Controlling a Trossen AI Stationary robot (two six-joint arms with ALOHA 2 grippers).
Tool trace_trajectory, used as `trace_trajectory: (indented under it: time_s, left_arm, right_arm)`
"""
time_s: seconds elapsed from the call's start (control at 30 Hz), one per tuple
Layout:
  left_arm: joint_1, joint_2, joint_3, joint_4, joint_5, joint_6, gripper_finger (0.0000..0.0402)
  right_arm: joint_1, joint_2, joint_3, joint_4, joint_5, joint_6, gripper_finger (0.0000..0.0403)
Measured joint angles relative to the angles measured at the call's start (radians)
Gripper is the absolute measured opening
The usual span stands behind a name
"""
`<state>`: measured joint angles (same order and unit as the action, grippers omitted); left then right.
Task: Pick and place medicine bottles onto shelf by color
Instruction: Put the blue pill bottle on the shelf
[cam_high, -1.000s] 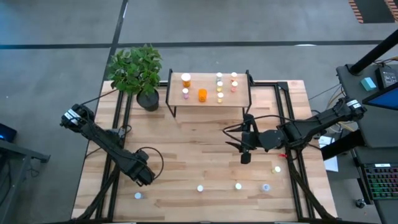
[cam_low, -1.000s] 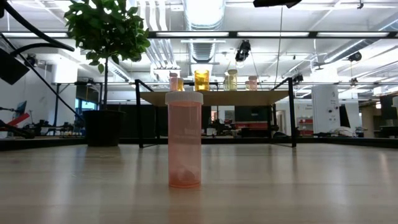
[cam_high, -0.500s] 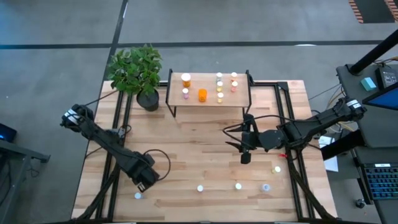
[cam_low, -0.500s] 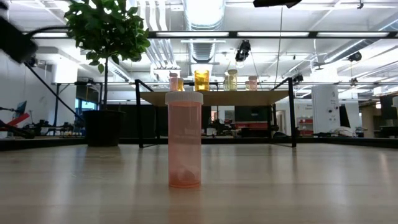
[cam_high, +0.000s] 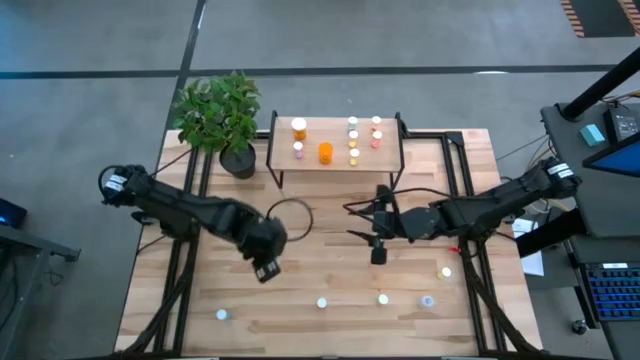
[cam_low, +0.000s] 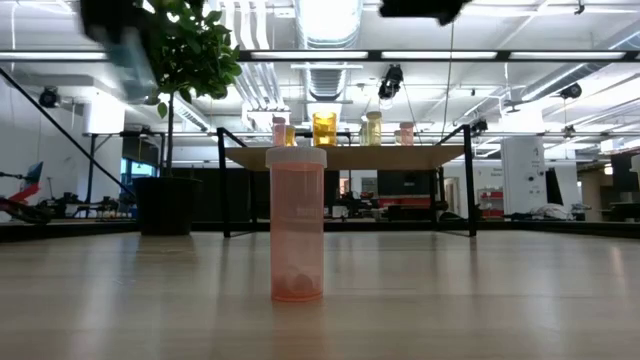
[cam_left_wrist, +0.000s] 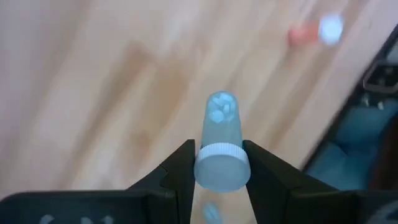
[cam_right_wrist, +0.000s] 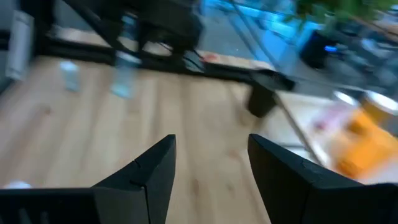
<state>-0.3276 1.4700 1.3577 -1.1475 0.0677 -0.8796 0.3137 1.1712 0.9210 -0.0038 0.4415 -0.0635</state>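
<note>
My left gripper (cam_high: 266, 267) hangs over the table's middle left, shut on a small blue bottle (cam_left_wrist: 220, 121) with a pale cap. My right gripper (cam_high: 378, 250) stands open and empty (cam_right_wrist: 208, 158) right of the middle, pointing toward the left arm. The shelf (cam_high: 335, 158) stands on thin black legs at the far middle and carries several bottles, among them a larger orange one (cam_high: 325, 152). Several more bottles stand on their bases along the near edge, such as a pink one (cam_low: 296, 225) and a blue one (cam_high: 221, 314). My left gripper pinches the blue bottle at its pale cap (cam_left_wrist: 206, 173) between the two fingers (cam_left_wrist: 181, 163). The fingers come steeply from above and the bottle's body runs on past their tips, cap toward the wrist. It hangs clear of the table.
A potted plant (cam_high: 222, 118) stands at the far left next to the shelf. Black rails (cam_high: 462, 170) run along the table's left and right sides. Bare wood lies between the two grippers and the shelf.
My left gripper has risen from near the table's near left and swung toward the middle, turning about as it went. My right gripper has shifted a little toward the table's left.
</note>
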Motion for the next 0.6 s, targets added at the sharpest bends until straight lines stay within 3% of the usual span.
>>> trace_trajectory:
  time_s: [0.13, 0.27, 0.6]
  left_arm:
    - [0.058, 0.001, 0.024, 0.027, -0.159, 0.166, 0.0098]
    - [0.079, 0.001, 0.028, 0.095, -0.269, 0.273, 0.0098]
    - [0.079, 0.001, 0.026, 0.160, -0.309, 0.338, 0.0098]
  right_arm:
    - [-0.039, 0.074, 0.046, 0.085, -0.151, -0.004, 0.0192]
    - [-0.070, 0.176, 0.114, 0.088, -0.161, -0.001, 0.0192]
    - [-0.121, 0.401, 0.331, -0.074, -0.154, 0.014, 0.0253]
